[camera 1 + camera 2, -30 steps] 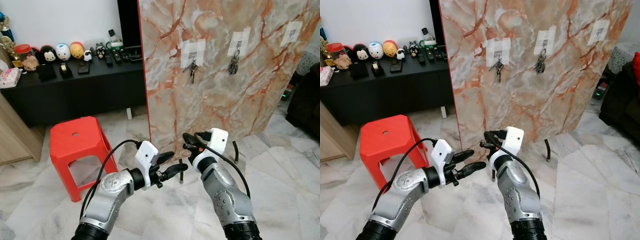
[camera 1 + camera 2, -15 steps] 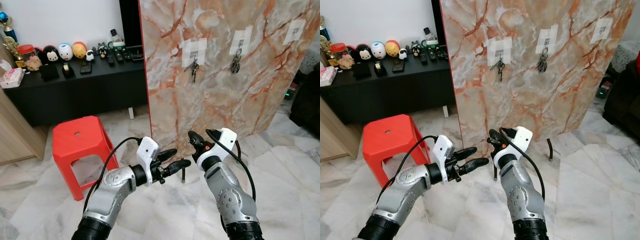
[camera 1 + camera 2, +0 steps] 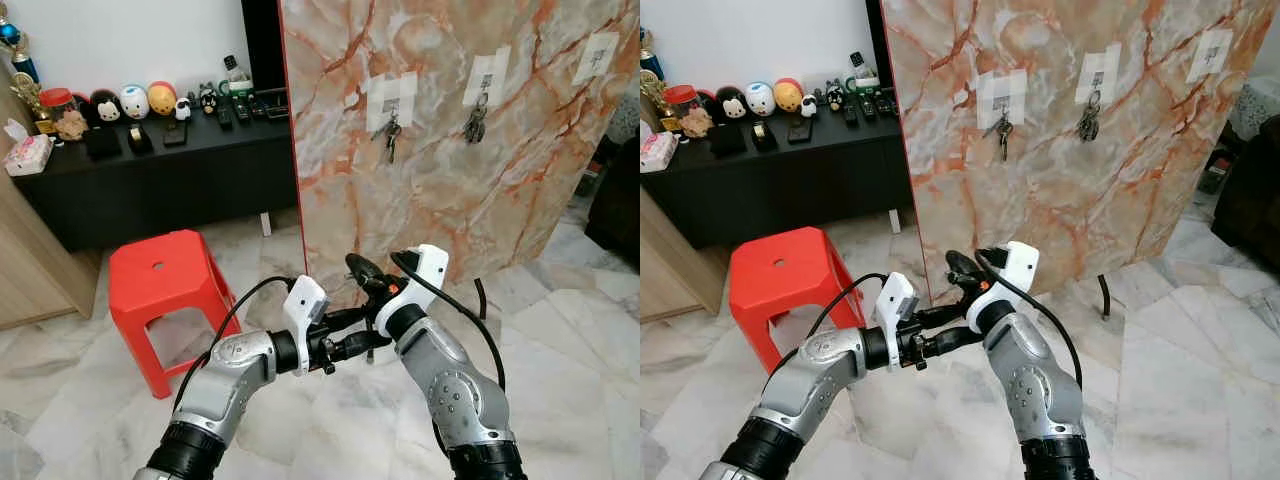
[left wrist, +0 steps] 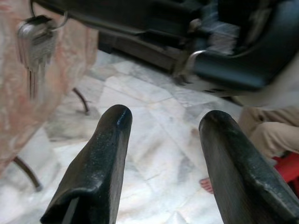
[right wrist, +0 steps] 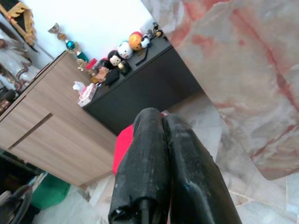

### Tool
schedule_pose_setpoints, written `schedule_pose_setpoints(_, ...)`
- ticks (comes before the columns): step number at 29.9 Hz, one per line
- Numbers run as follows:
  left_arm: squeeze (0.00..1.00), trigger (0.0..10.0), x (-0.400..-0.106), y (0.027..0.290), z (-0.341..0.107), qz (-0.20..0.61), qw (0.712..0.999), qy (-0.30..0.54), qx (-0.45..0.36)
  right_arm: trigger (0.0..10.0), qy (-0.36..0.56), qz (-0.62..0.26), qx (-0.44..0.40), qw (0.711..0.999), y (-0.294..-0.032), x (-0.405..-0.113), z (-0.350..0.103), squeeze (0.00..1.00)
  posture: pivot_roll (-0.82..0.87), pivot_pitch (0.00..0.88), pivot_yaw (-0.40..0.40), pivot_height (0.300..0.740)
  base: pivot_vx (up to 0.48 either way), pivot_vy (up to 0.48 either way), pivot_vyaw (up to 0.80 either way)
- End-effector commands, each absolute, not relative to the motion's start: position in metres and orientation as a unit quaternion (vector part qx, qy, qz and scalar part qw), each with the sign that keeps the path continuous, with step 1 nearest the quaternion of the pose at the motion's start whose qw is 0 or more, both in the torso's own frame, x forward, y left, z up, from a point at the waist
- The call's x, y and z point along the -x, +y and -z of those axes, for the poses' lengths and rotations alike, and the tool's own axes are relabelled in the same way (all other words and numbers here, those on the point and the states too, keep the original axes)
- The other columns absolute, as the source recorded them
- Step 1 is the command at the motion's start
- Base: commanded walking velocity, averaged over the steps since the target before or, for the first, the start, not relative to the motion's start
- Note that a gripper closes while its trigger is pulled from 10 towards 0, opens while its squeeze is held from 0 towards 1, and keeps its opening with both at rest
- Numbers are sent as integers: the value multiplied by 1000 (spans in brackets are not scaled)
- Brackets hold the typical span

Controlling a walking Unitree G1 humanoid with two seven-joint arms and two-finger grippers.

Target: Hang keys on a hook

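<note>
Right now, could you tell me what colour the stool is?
The stool is red; left eye view.

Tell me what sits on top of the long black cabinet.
On the long black cabinet: round cartoon figurines, remote controls, a bottle, a red-lidded jar and a tissue pack. The marble-patterned board covers its right end.

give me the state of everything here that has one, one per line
left tool: open, empty, held low in front of the marble board
right tool: shut, holding a bunch of keys
left key bunch: hanging on its hook
middle key bunch: hanging on its hook
right hook: bare, no keys on it
marble board: upright on thin legs
red stool: upright on the floor
</note>
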State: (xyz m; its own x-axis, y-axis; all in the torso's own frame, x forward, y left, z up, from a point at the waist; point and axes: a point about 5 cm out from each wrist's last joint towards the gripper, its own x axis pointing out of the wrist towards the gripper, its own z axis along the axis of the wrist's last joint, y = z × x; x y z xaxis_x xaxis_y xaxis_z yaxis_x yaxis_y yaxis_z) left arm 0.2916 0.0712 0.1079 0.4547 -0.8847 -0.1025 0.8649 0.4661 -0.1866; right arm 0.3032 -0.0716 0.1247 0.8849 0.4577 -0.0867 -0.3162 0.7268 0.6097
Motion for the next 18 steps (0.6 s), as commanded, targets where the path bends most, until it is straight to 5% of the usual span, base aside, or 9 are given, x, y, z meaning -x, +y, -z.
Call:
schedule_pose_setpoints(1, 0, 10000, -298, 72, -112, 501, 861, 81, 46, 10000, 135, -222, -320, 911, -60, -290, -117, 0, 21, 0, 17, 715, 0, 0, 0)
schedule_pose_setpoints(18, 0, 10000, -311, 87, -114, 452, 889, 64, 31, 10000, 151, -216, -298, 917, -66, -289, -113, 0, 21, 0, 19, 715, 0, 0, 0)
